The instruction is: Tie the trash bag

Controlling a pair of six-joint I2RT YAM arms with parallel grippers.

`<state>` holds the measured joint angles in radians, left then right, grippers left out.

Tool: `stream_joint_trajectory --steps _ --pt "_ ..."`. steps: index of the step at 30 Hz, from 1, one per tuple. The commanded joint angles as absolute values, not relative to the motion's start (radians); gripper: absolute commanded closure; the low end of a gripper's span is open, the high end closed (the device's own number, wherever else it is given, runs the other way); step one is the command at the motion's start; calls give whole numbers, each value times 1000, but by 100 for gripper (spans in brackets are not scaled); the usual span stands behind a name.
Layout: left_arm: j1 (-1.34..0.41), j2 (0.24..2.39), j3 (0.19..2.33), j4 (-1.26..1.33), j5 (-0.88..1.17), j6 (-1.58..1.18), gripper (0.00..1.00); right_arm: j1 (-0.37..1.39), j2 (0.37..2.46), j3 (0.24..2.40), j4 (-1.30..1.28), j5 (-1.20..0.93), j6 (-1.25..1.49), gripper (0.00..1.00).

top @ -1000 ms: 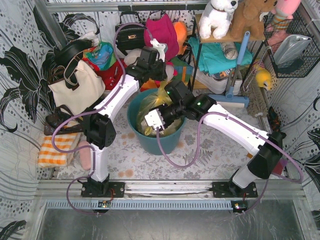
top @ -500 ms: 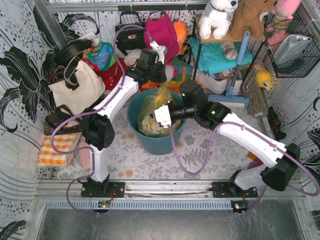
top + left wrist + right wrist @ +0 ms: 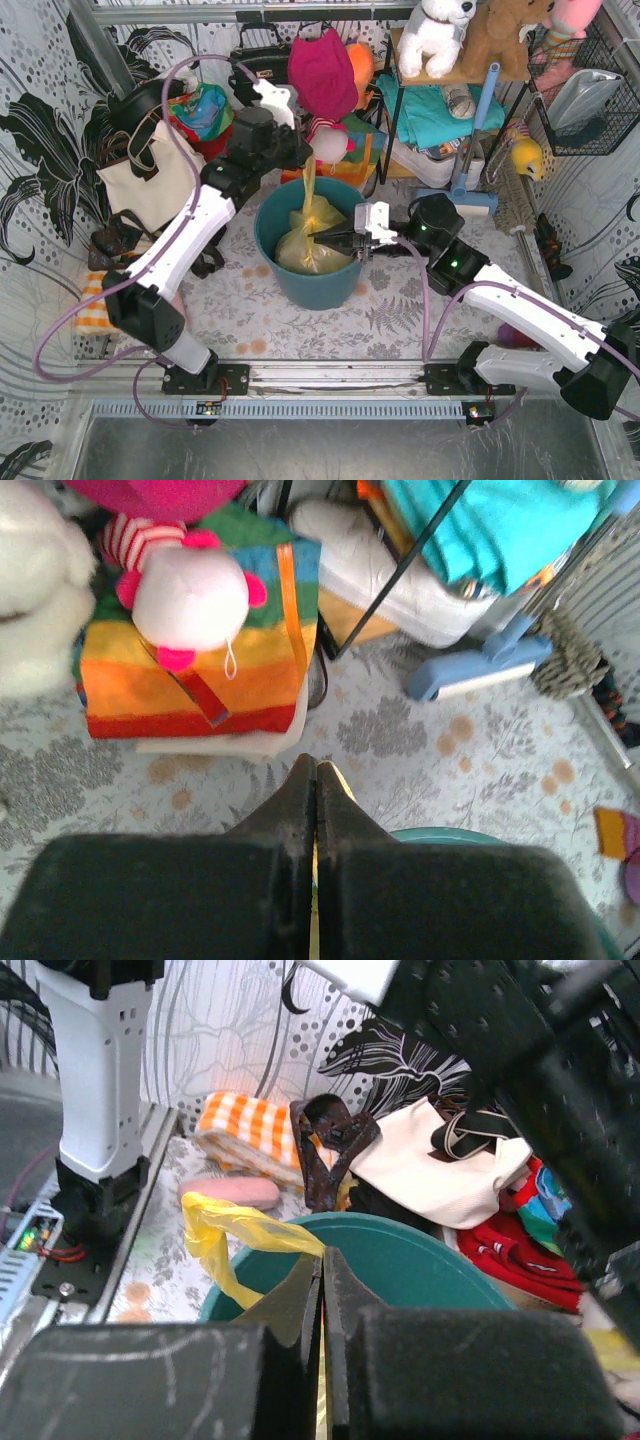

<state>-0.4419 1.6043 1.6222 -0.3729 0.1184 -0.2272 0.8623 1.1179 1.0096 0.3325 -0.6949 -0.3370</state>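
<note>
**Holding two ends of the trash bag over the teal bin**

The trash bag (image 3: 312,245) sits inside the teal bin (image 3: 300,285), which stands on the patterned table surface between the two arms, toward the far middle of the scene. Its yellow body fills the bin's mouth, and crumpled contents show faintly through the thin plastic.

The left gripper (image 3: 303,157) hangs above the bin's far rim. From it one long end of the bag runs down as a narrow, stretched yellow strip to the bag's bunched top. In the left wrist view its fingers (image 3: 300,790) are pressed together, with only a sliver of yellow plastic showing in the seam between them – a pinch on that strip.

The right gripper (image 3: 328,239) reaches in from the right, low over the bin's opening and level with the top of the bag. Its fingers (image 3: 300,1295) are also pressed together on plastic; in the right wrist view a loose yellow end (image 3: 225,1225) curls out past the tips to the left, above the bin's rim (image 3: 420,1250).

Beyond the bin on the left a cream tote (image 3: 150,175) leans against the wall, and at the far side – just behind the left gripper – a pink-and-white plush toy (image 3: 195,595) lies on a rainbow-striped bag (image 3: 190,675).
</note>
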Motion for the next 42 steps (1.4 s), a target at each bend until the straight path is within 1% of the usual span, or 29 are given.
stream_joint_trajectory --steps 1,3,11,14,16,20,23,24,26,28,31,33,36,38,42 --pt "-437 1520 1599 -199 44 -256 100 860 1075 988 559 -667 -117 100" --pt "-437 1513 1641 -197 52 -261 100 860 1076 1030 540 -633 -137 100" --pt "-487 1459 1750 -161 203 -296 100 861 1099 1147 622 -433 -153 100" --pt "-518 1423 1728 -145 219 -292 100 860 1109 1156 631 -337 -152 100" --pt "-524 1404 1702 -140 223 -291 100 860 1115 1146 626 -314 -156 100" --pt "-524 1398 1656 -188 199 -272 100 860 1092 1071 609 -303 -131 100" --pt "-524 1395 1614 -241 190 -269 100 861 1065 1028 548 -313 -101 100" --pt "-525 1389 1591 -251 188 -271 100 861 1058 1019 521 -338 -93 97" --pt "-524 1382 1540 -261 187 -275 100 861 1051 1011 454 -406 -98 78" --pt "-524 1387 1501 -257 176 -274 100 861 1047 1015 373 -463 -138 65" --pt "-525 1434 1487 -237 144 -250 100 861 1044 1048 228 -525 -275 53" --pt "-523 1495 1529 -246 116 -224 100 861 1059 1089 110 -547 -389 46" --pt "-523 1589 1632 -258 94 -193 100 861 1117 1197 -82 -581 -563 37" --pt "-520 1659 1700 -267 82 -177 100 861 1162 1250 -188 -597 -664 33" --pt "-513 1806 1857 -309 98 -164 100 860 1241 1309 -282 -610 -818 31"
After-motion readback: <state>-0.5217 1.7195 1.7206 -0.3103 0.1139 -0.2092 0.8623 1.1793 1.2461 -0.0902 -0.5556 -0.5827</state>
